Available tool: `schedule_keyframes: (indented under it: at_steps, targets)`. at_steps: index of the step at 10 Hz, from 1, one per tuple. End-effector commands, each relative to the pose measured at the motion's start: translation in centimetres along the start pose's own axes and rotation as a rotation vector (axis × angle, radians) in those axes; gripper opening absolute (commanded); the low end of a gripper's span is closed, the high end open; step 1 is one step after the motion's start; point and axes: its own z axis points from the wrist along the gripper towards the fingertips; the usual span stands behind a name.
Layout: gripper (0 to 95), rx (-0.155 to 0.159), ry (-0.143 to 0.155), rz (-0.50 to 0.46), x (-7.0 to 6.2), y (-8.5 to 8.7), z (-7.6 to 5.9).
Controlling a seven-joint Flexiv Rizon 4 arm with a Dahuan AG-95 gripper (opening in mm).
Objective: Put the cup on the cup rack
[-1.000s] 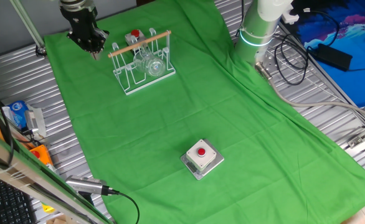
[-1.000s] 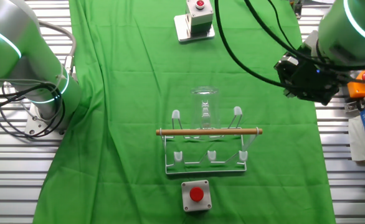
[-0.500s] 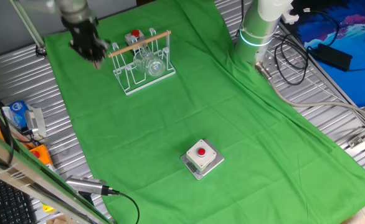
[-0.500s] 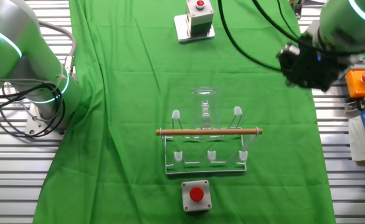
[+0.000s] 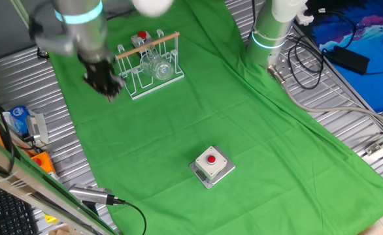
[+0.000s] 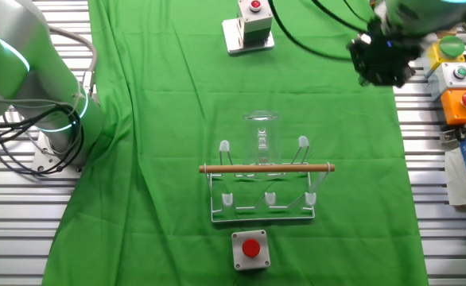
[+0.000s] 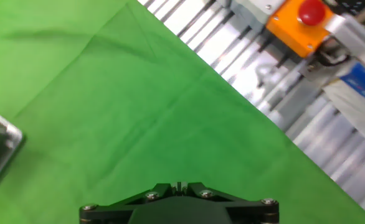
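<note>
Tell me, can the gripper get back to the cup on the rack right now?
Probably yes. The gripper hangs off to one side of the rack, holding nothing visible, and only bare green cloth and the rack's wire frame lie between it and the cup.

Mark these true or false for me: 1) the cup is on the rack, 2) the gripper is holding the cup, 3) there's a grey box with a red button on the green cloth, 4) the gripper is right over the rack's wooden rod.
1) True. The cup sits inverted on the cup rack, behind the wooden rod.
2) False. The gripper is off to the side of the rack and nothing shows between its fingers; the hand view shows only green cloth at their tips.
3) True. A grey box with red button rests on the cloth, well apart from the rack.
4) False. The gripper is beside the rack, near the cloth's edge, not above the rod.
</note>
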Motion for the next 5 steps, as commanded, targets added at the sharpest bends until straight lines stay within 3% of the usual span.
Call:
schedule_keyframes:
  at_steps: [1,4,5]
  targets:
    - [0.0,0.011,0.004,-0.013,0.49,0.49,0.11]
    - [0.0,-0.001,-0.003,-0.045,0.58,0.55,0.10]
    - [0.0,-0.007,0.009,-0.073,0.58,0.55,0.10]
